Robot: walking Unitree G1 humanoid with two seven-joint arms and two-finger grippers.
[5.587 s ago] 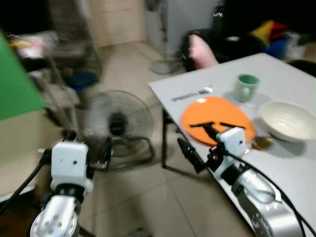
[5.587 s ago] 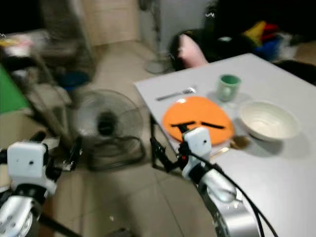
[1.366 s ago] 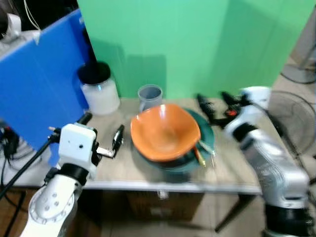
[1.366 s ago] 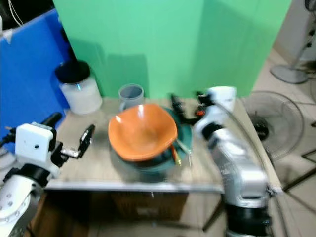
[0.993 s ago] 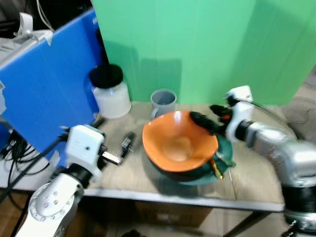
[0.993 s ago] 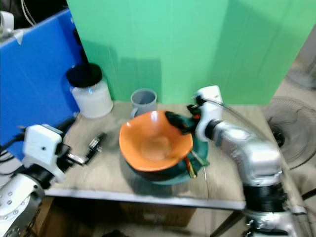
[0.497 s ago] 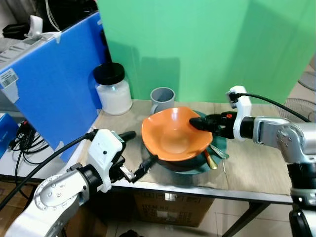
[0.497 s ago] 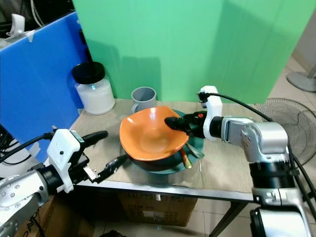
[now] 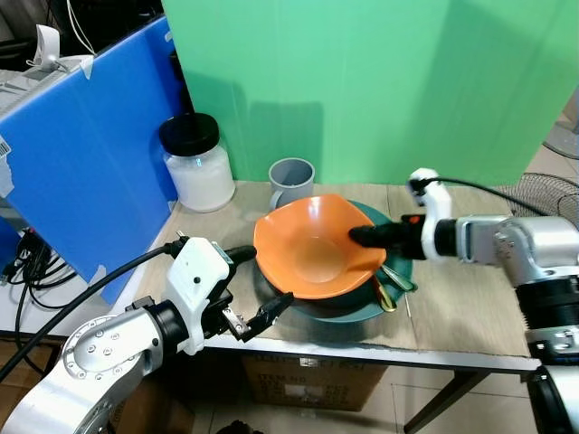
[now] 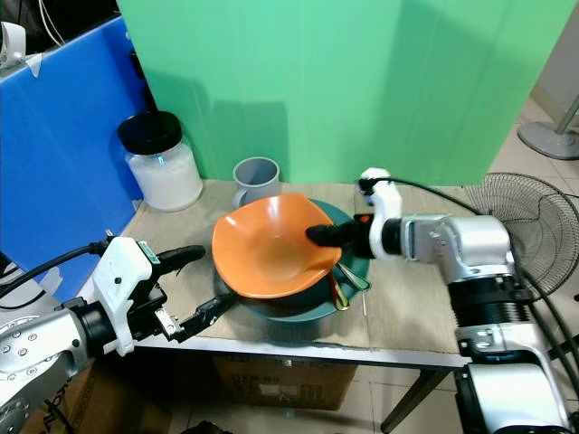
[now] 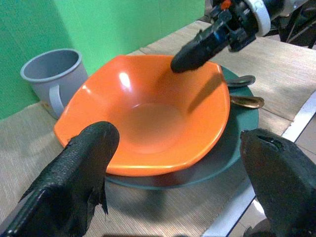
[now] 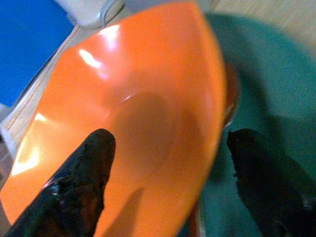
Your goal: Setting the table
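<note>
Nearest, the left gripper (image 9: 256, 287) sits at the table's (image 9: 470, 307) front edge, raised, just beside the left rim of the orange bowl (image 9: 312, 246); its fingers are spread wide with nothing between them, and the left wrist view shows one finger (image 11: 74, 173) on each side of the bowl with air around both. Half a second ago this gripper was a little further from the stack, so it has crept in toward the bowl. The bowl rests tilted on the green plate (image 9: 403, 271); a spoon (image 11: 247, 101) and other cutlery lie on the plate's right part, partly under the bowl. The right gripper (image 9: 366, 237) has slid from the bowl's far-right rim to lower over its right rim, one finger inside, the other outside in the right wrist view (image 12: 261, 182); fingers parted, straddling the rim, not yet pinched on it as far as I can tell. Bigger change: seconds ago the robot faced the white dining table with plate, bowl and mug already laid, now it stands at this side table with the green backdrop, so it has come to fetch the next set. Likely step: grab the orange bowl, right side first, left in support. Behind the stack is the grey mug (image 9: 291, 180), further left the white jar (image 9: 196, 167) with black lid, then the blue board (image 9: 81, 172).
</note>
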